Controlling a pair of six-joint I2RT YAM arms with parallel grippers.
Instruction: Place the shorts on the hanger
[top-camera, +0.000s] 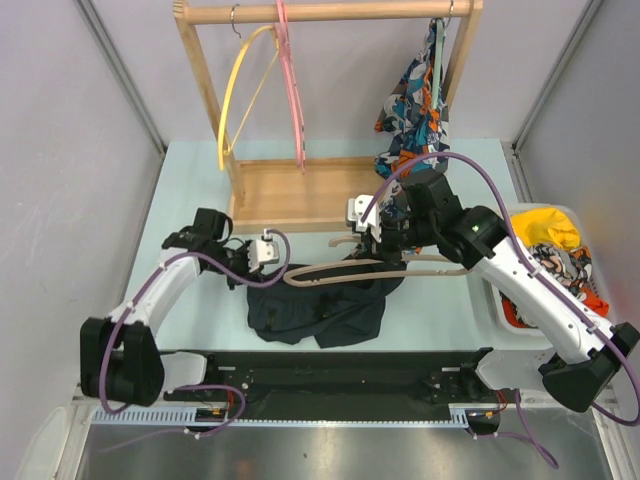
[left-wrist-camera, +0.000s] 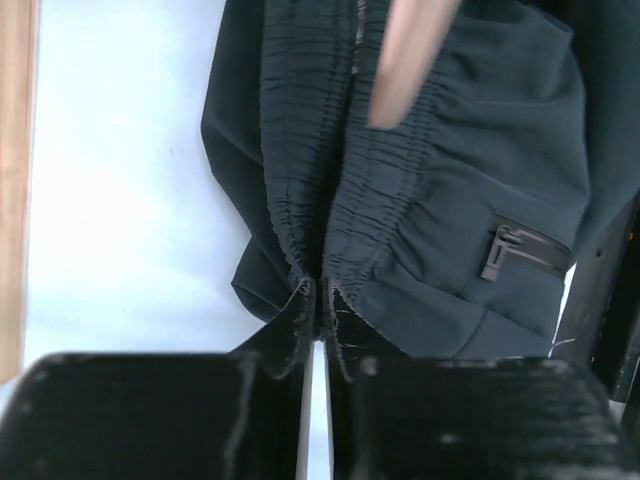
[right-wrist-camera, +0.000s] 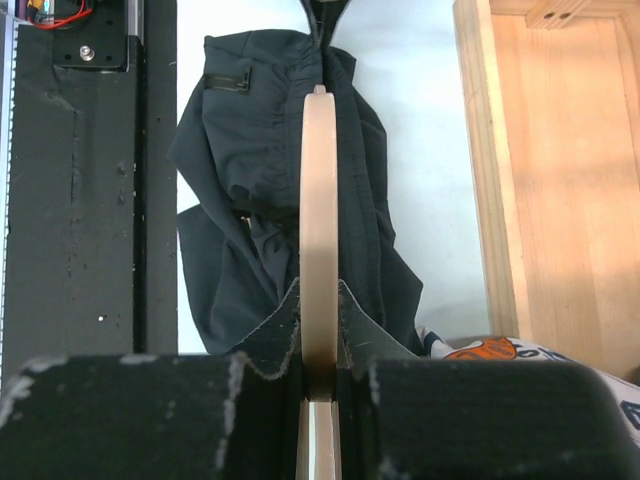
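The dark navy shorts (top-camera: 318, 308) lie bunched on the table in front of the rack. The tan hanger (top-camera: 345, 268) lies level across their top edge, with its left end above the waistband. My left gripper (top-camera: 281, 270) is shut on the gathered waistband at the left; the left wrist view shows the jaws (left-wrist-camera: 318, 300) pinching the shorts (left-wrist-camera: 450, 200), with the hanger's end (left-wrist-camera: 405, 70) above. My right gripper (top-camera: 386, 250) is shut on the hanger near its middle, by the hook; the right wrist view shows the fingers (right-wrist-camera: 319, 335) clamped on the hanger's bar (right-wrist-camera: 319, 190), with the shorts (right-wrist-camera: 240, 170) lying beneath it.
A wooden rack (top-camera: 300, 195) stands behind, carrying a yellow hanger (top-camera: 245, 85), a pink hanger (top-camera: 292, 80) and a colourful patterned garment (top-camera: 415, 100). A white bin (top-camera: 500, 305) with yellow and patterned clothes is at the right. A black rail (top-camera: 320, 365) runs along the near edge.
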